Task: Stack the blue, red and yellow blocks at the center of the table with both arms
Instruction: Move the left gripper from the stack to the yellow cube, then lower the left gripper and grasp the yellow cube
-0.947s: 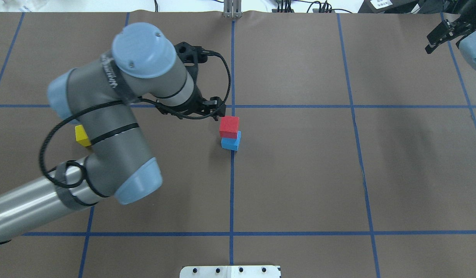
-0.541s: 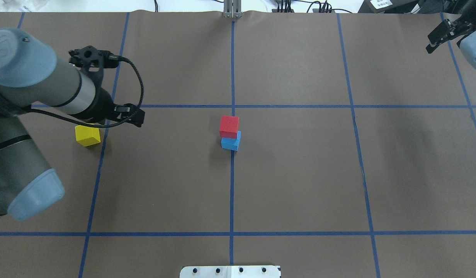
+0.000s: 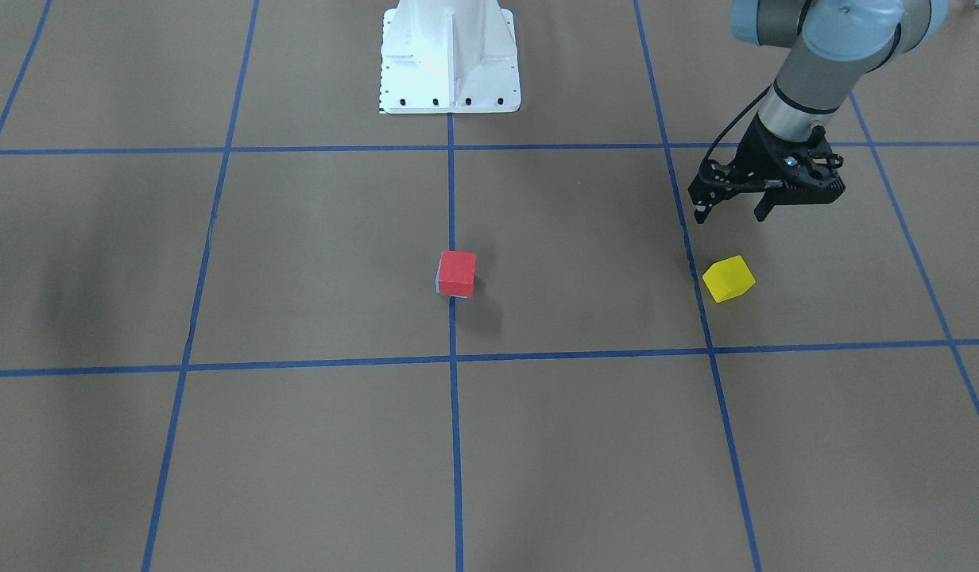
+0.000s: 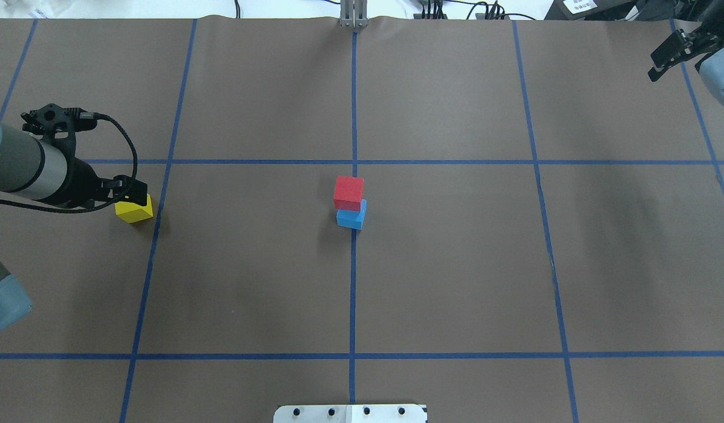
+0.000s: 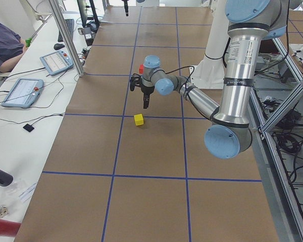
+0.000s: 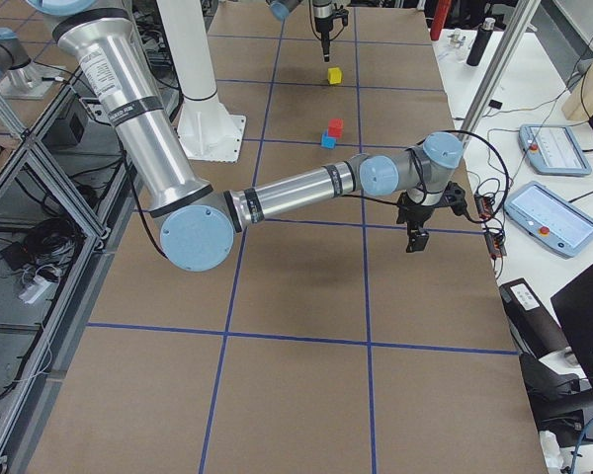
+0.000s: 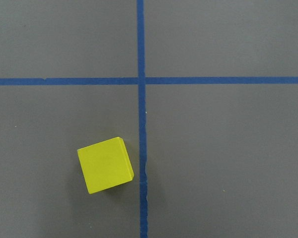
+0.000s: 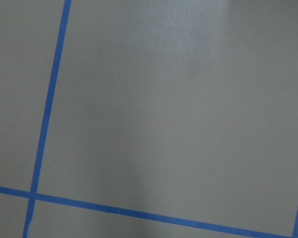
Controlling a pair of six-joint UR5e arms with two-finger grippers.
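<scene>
Brown paper crossed by blue tape (image 4: 353,294) covered the table (image 4: 456,264). The yellow block (image 3: 728,279) lay just below and slightly off the gap of the left gripper (image 3: 730,214), whose jaws stood wide apart and empty, probably poised for a pickup. Well away from those jaws, the red block (image 3: 457,272) sat on the blue block (image 4: 351,218) at center, awaiting a third. The right gripper (image 4: 654,66) hung far aside, apparently keeping clear; I could not tell its jaws' spread.

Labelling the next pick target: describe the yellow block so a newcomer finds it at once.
On the brown-papered table with a blue tape grid, go from the centre stack, red cube on blue cube, toward the robot's left. The yellow cube lies there beside a tape line, near the open left pincer: the only yellow, unstacked one.
</scene>
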